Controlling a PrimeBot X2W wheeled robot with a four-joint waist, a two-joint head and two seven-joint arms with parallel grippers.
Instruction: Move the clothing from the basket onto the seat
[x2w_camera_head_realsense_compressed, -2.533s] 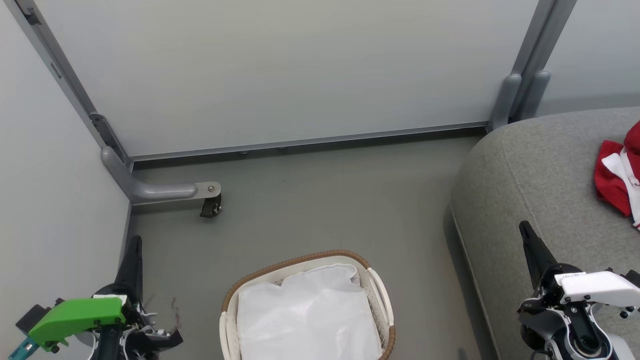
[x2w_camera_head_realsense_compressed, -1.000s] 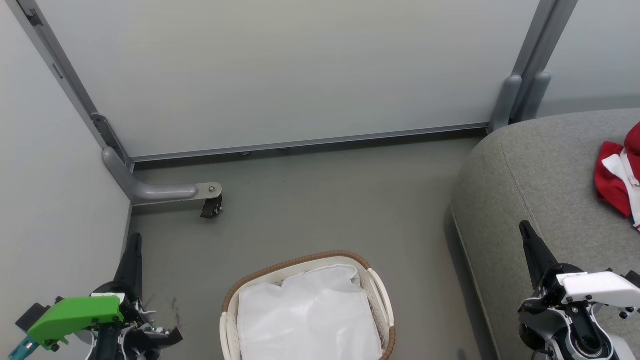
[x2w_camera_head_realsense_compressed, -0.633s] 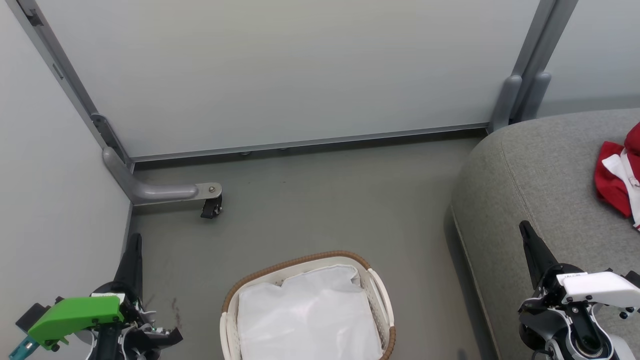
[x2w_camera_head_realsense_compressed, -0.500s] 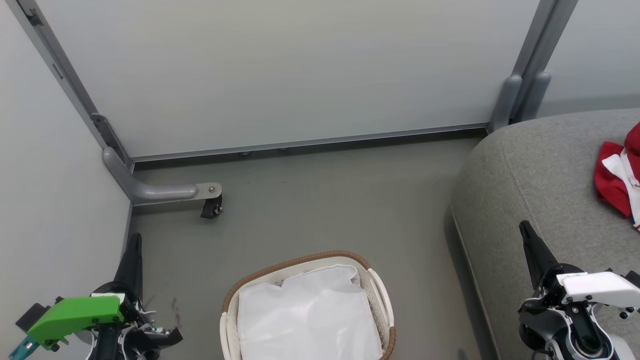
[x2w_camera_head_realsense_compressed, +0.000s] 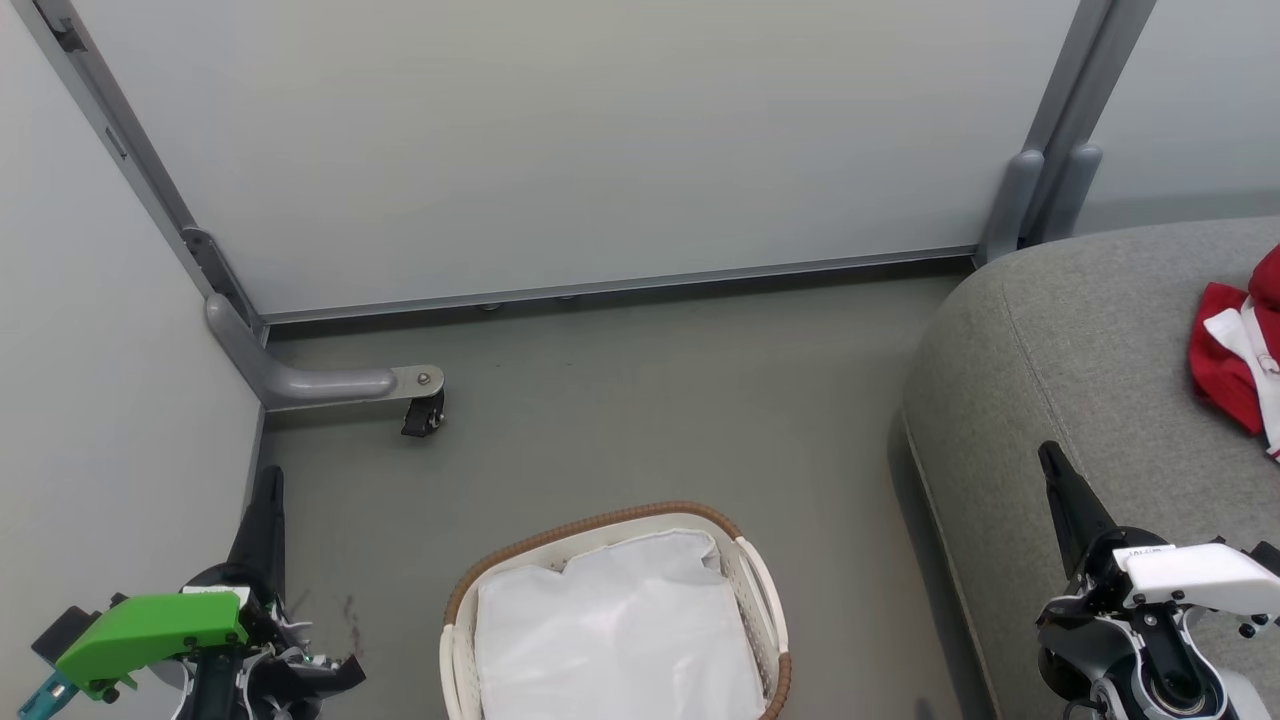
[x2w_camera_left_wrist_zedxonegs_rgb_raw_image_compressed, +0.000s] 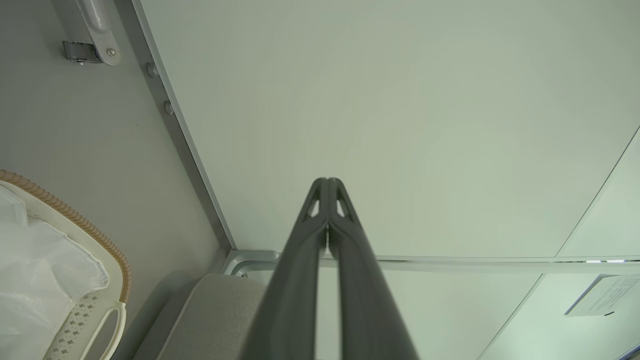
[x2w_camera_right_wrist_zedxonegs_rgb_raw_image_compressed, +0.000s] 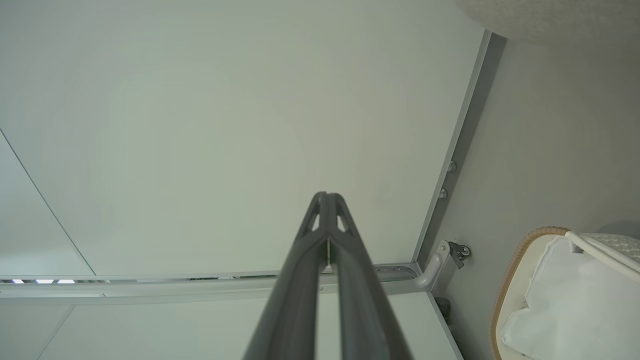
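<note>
Some clothing (x2w_camera_head_realsense_compressed: 1225, 372) cut off (right edge), basket (x2w_camera_head_realsense_compressed: 600, 517) cropped below

Left end effector (x2w_camera_head_realsense_compressed: 267, 474) has not shifted.

You have nothing legible here. A white notice (x2w_camera_left_wrist_zedxonegs_rgb_raw_image_compressed: 602, 295) on the wall, lower right of the left gripper's (x2w_camera_left_wrist_zedxonegs_rgb_raw_image_compressed: 327, 181) pressed-together jaws, carries print too small to read; so does the right gripper's (x2w_camera_head_realsense_compressed: 1048, 452) white cover (x2w_camera_head_realsense_compressed: 1190, 575).
</note>
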